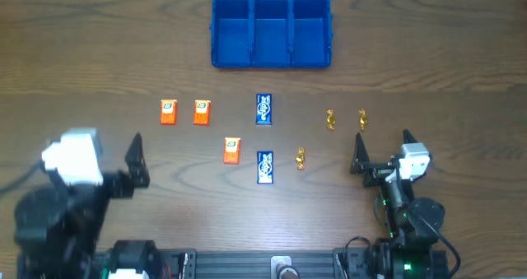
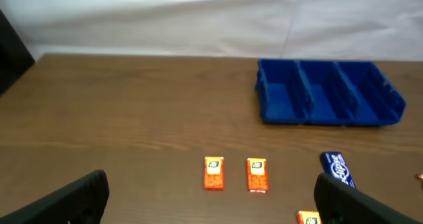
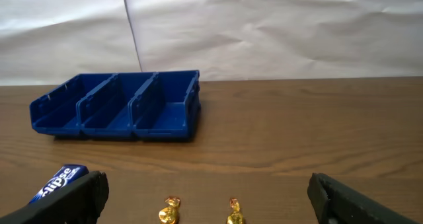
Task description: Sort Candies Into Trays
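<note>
On the tabletop (image 1: pixel 445 57), nothing's sorted yet.
Left tool (image 2: pixel 211 176) and right tool (image 1: pixel 383 141) both sit wide open, holding nothing, candies (image 1: pixel 168 112) lying loose near the blue tray (image 1: pixel 216 32).

A dark brown, wood-grain tabletop (image 1: pixel 99 57) spreads from the left edge of the top view's frame to the right. Behind its far edge a creased white cloth backdrop (image 3: pixel 277 32) hangs, and soft, even light is being cast over both.
</note>
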